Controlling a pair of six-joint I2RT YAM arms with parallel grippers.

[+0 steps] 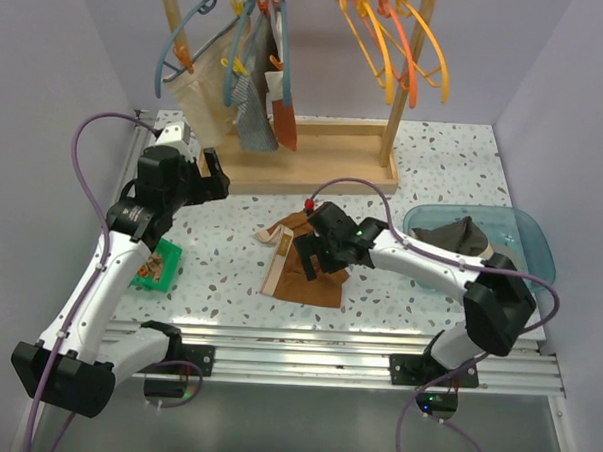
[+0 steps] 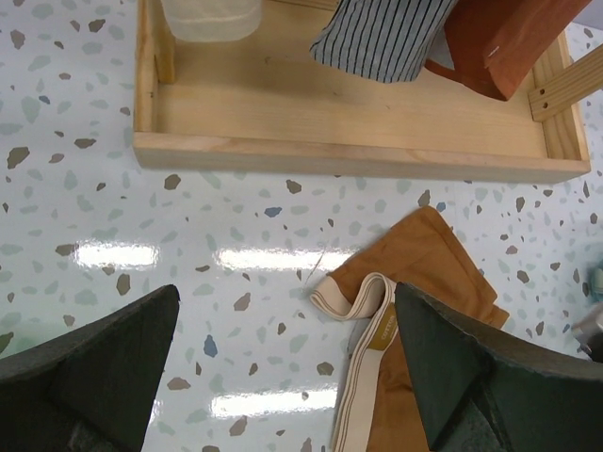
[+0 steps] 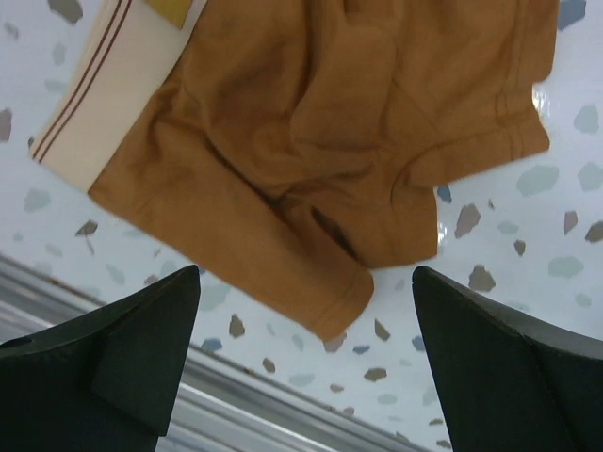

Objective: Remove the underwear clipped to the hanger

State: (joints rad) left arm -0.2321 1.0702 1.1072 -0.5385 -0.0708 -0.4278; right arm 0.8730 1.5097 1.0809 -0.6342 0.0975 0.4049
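The rust-brown underwear lies rumpled on the speckled tabletop. It is soft knit with a striped beige waistband, directly beneath the right claw, which is spread wide and empty. The left claw, also wide, hovers apart.

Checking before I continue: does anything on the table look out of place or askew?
The underwear lies crumpled on the table beneath the open right gripper, with its pale waistband twisted into a loop instead of lying flat. Nothing looks spilled or damaged.
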